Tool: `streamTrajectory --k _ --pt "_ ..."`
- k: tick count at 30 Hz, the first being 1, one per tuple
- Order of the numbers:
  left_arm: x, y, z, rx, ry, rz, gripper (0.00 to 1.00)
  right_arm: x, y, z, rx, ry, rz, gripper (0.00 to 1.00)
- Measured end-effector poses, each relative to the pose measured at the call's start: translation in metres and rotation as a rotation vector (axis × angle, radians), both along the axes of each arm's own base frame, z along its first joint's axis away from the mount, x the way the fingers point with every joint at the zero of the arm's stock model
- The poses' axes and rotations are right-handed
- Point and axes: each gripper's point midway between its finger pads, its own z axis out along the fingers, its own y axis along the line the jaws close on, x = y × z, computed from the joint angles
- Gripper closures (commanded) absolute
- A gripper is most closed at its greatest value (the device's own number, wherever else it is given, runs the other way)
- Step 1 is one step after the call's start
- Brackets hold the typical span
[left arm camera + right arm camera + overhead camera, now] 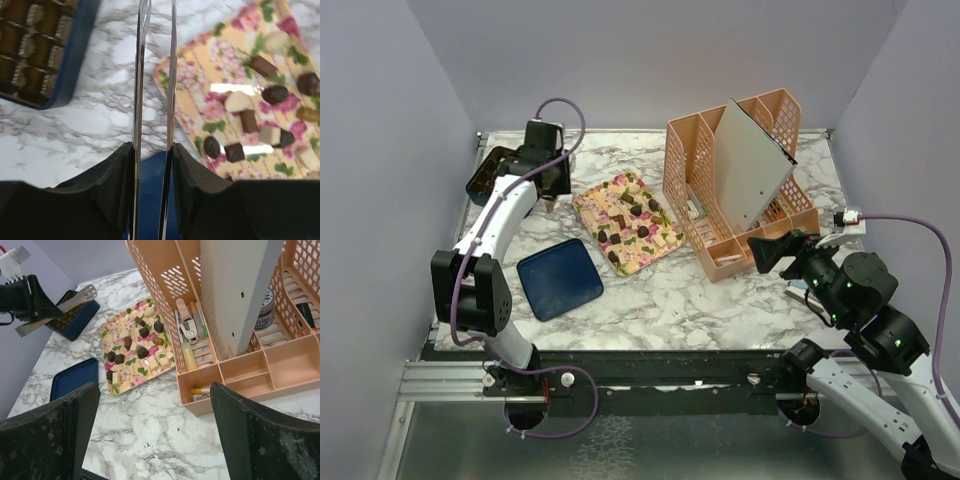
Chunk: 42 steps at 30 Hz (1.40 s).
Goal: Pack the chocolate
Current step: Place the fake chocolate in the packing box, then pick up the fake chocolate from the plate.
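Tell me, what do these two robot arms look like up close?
Both the left arm and right arm have white links between black joints, each trailed by a looping purple cable. Small green lights dot the right arm's joints. The left end effector and right end effector each have two black wedge-shaped fingers.

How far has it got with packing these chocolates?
Done: the dark blue square lid lies off the dark blue box. In hand: the left gripper pinches thin metal tongs, apparently empty. Left: many chocolate pieces sit on the floral rectangular tray; the right gripper hangs open.
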Motion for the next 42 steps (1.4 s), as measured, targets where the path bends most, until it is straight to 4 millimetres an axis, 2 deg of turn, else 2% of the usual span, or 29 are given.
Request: streamTrajectory --k 6,14,19,25,27,42 --pt "-0.023 -0.062 -0.011 0.014 0.035 -0.173 0.60 0.003 0.000 -0.003 -0.011 0.010 -0.007 0.03" --pt "-0.046 -0.096 -0.009 0.033 0.039 -0.289 0.60 0.007 0.003 -0.008 -0.034 0.028 -0.008 0.03" --pt "-0.064 -0.102 -0.022 0.055 0.070 -0.337 0.57 0.007 0.002 -0.008 -0.034 0.028 -0.009 0.03" --pt "-0.088 -0.097 -0.057 0.098 0.158 -0.370 0.57 0.007 0.002 -0.008 -0.034 0.028 -0.010 0.03" --pt "-0.093 -0.094 -0.064 0.108 0.173 -0.371 0.56 0.007 0.002 -0.008 -0.034 0.028 -0.010 0.03" --pt "-0.091 -0.087 -0.060 0.136 0.117 -0.371 0.56 0.007 0.002 -0.008 -0.034 0.028 -0.010 0.03"
